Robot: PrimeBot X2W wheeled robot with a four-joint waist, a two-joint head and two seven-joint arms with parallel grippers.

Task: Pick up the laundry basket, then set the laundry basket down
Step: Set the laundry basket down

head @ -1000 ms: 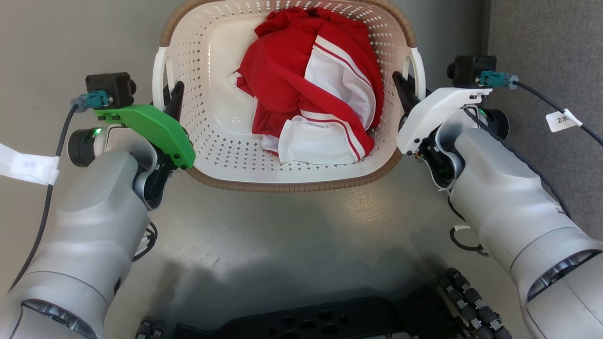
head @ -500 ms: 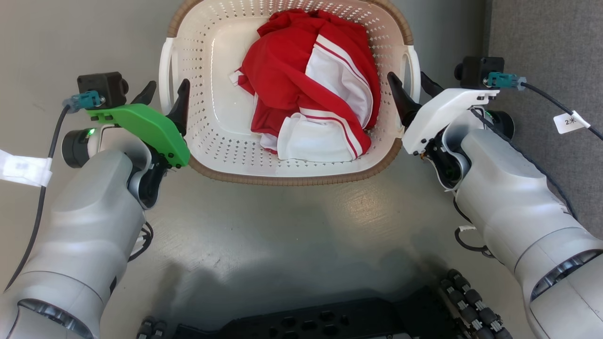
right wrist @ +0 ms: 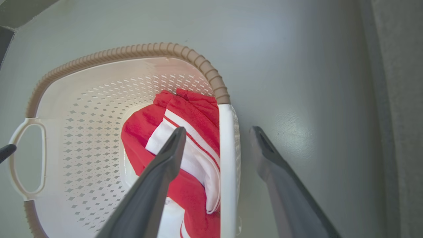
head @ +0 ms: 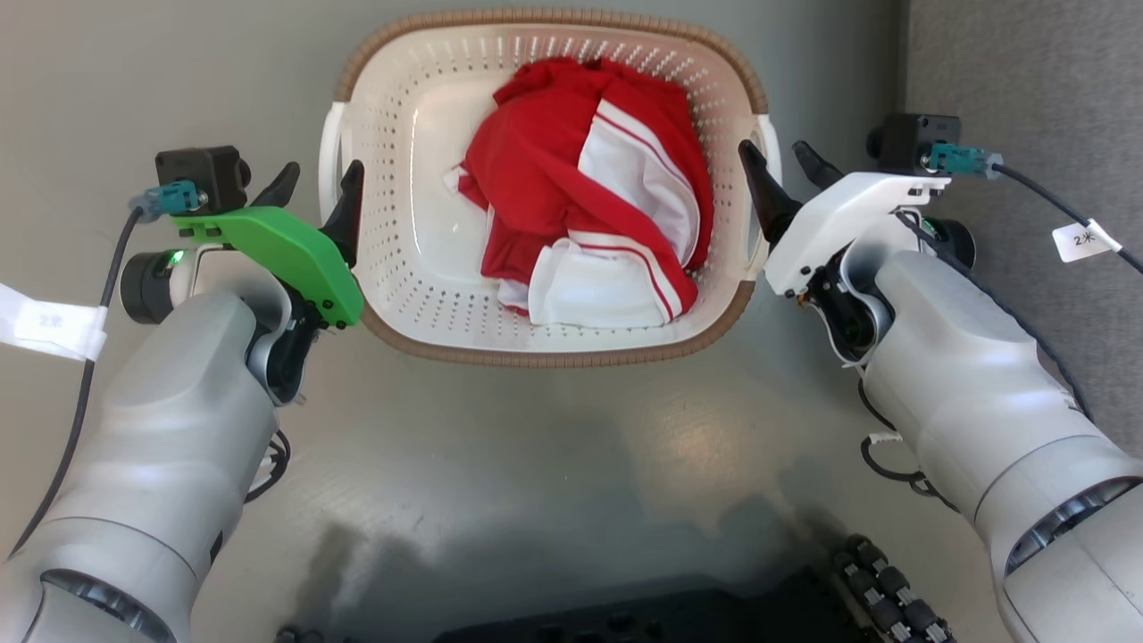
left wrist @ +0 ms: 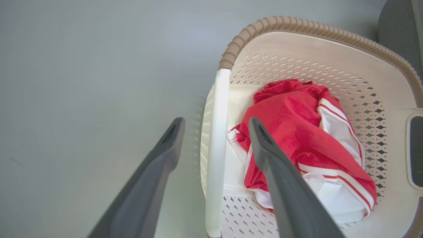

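Cream perforated plastic forms the basket [head: 402, 134], which has a brown rim [head: 554, 18] and sits on the grey floor [head: 571, 464] straight ahead of the robot. A crumpled red and white garment [head: 580, 187] lies inside, toward its right half. At the basket's left side, the left gripper [head: 317, 189] is spread open astride the left handle [left wrist: 214, 185]: one finger is outside over the floor and the other is inside near the garment's edge, with a gap showing on each side of the white bar. The right gripper [head: 772, 159] is likewise released, its fingers straddling the right handle [right wrist: 228, 172], one inside over the garment and one outside. Neither gripper grasps anything.
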